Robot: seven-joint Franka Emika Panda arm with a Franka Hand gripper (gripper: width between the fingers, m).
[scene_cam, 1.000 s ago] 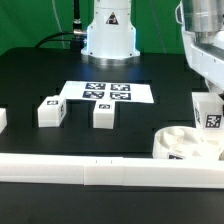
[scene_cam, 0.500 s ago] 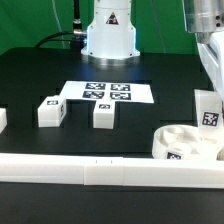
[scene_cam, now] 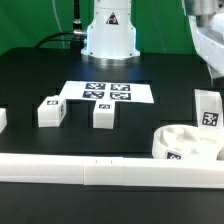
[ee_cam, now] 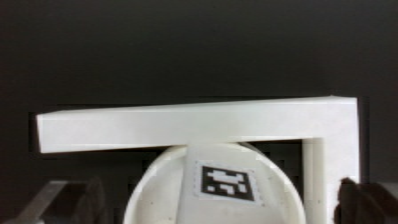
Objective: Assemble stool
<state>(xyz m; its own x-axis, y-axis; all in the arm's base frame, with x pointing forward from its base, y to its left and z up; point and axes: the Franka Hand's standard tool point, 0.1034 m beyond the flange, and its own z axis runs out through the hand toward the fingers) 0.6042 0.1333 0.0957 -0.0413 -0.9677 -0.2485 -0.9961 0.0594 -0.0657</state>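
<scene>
Gripper (ee_cam: 210, 196): jaws spread wide, nothing held; dark fingers (ee_cam: 68, 198) stand clear on either side of the upright leg (scene_cam: 209, 110).
Upright leg: stands at the round seat (scene_cam: 178, 146), at the exterior view's right, beside the front rail (scene_cam: 90, 172).
Loose leg (scene_cam: 50, 110) and second loose leg (scene_cam: 102, 114): on the table, near the marker board (scene_cam: 105, 92).

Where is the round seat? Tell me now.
The seat sits at the exterior view's right, just beyond the near white rail, with an upright leg at its right edge.
</scene>
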